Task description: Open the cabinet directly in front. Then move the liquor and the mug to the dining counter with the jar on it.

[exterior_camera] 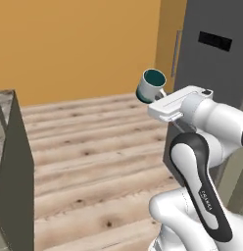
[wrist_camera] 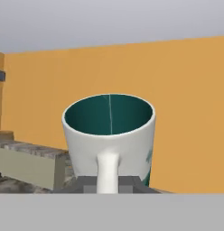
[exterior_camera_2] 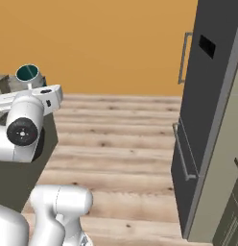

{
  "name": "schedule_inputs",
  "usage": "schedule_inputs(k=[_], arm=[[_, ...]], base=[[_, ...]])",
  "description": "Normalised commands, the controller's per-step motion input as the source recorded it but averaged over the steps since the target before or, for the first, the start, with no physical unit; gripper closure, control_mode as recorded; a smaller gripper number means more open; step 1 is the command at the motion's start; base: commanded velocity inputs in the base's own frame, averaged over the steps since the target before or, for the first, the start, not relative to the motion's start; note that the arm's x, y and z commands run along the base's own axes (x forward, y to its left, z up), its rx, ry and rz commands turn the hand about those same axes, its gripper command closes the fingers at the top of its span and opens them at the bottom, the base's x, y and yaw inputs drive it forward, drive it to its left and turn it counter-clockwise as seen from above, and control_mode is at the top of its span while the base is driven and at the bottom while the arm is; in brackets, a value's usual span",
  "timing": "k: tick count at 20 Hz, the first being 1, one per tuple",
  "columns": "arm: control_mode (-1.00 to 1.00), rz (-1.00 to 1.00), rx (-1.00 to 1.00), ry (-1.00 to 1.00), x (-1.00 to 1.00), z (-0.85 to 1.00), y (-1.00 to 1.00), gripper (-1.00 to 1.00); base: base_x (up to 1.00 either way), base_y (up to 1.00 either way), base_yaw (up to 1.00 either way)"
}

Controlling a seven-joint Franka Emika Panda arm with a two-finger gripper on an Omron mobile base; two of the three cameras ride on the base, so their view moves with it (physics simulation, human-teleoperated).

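One mug in claw

The white arm reaches out over the wooden plank floor, its claw clamped on the mug, held aloft and tilted before the orange wall, beside a dark grey fridge.

I'm carrying the mug in my gripper, jaws clamped on its loop handle. It's white outside, teal inside, nothing visible in it. It's sitting roughly upright in the hand view, handle facing the camera, mouth showing. In the left base view it's riding tilted, up in the air above the wooden floor. The right base view is catching its teal mouth just past my wrist.
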Motion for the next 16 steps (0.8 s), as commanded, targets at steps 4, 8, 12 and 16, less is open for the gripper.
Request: schedule_inputs(k=[4,8,12,16], arm=[[1.0,0.0,0.0,0.0,0.0,0.0,0.0,1.0],[1.0,0.0,0.0,0.0,0.0,0.0,0.0,1.0],[1.0,0.0,0.0,0.0,0.0,0.0,0.0,1.0],[1.0,0.0,0.0,0.0,0.0,0.0,0.0,1.0]], base=[[1.0,-0.6,0.13],[1.0,-0.07,0.03],[1.0,0.01,0.0],[1.0,0.14,0.0]])
